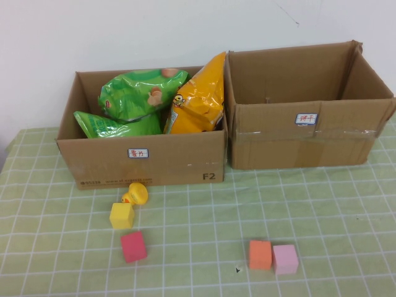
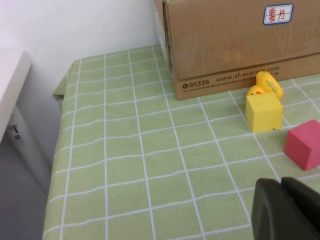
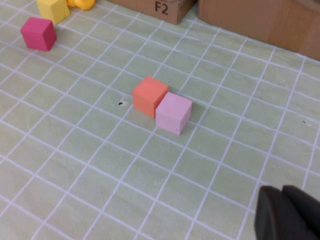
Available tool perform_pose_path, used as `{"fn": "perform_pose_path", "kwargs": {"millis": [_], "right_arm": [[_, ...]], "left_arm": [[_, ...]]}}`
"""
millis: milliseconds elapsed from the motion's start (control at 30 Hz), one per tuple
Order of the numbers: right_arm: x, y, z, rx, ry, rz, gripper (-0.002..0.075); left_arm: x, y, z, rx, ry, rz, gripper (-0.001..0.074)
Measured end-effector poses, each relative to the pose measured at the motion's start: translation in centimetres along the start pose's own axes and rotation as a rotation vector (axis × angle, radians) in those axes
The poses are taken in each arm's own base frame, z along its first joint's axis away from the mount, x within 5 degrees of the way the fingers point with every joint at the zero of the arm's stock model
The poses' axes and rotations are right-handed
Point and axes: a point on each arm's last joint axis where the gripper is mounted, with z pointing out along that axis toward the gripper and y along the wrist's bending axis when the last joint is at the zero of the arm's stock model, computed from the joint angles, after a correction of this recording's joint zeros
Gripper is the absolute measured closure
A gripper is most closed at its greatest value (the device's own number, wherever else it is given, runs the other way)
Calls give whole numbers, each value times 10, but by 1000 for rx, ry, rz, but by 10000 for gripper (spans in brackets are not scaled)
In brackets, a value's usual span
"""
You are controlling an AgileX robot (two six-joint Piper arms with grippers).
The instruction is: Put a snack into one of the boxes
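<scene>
The left cardboard box (image 1: 145,162) holds two green snack bags (image 1: 133,102) and one orange snack bag (image 1: 198,99); the right cardboard box (image 1: 309,133) shows no contents. The left tool (image 2: 285,210) and right tool (image 3: 287,215), both pressed together, hover over the checked surface (image 1: 198,247) near the foam cubes (image 1: 272,256).

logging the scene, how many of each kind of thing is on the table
boxes: 2 (left box, right box)
snack bags: 3 (green, green, orange)
foam cubes: 4 (yellow, red, orange, pink)
toy duck: 1
total: 10
left gripper and right gripper sit low near the table, shut.
</scene>
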Motion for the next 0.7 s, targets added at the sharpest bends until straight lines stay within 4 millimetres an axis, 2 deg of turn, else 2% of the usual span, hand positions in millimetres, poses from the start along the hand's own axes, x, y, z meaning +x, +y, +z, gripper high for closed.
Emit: {"fn": "perform_pose_path", "kwargs": {"millis": [133,233,400,500,700], "right_arm": [[12,-3,2,39,-41,8,728],[25,-8,3,131,-66,-9,728],[43,-14,3,297,-157,76,728],[53,-18,10,416,-247,143,728],[68,-25,23,531,-285,217,728]], "left_arm": [[0,0,0,0,0,0,737],[0,0,0,0,0,0,737],[0,0,0,0,0,0,737],[0,0,0,0,0,0,737],[0,0,0,0,0,0,737]]}}
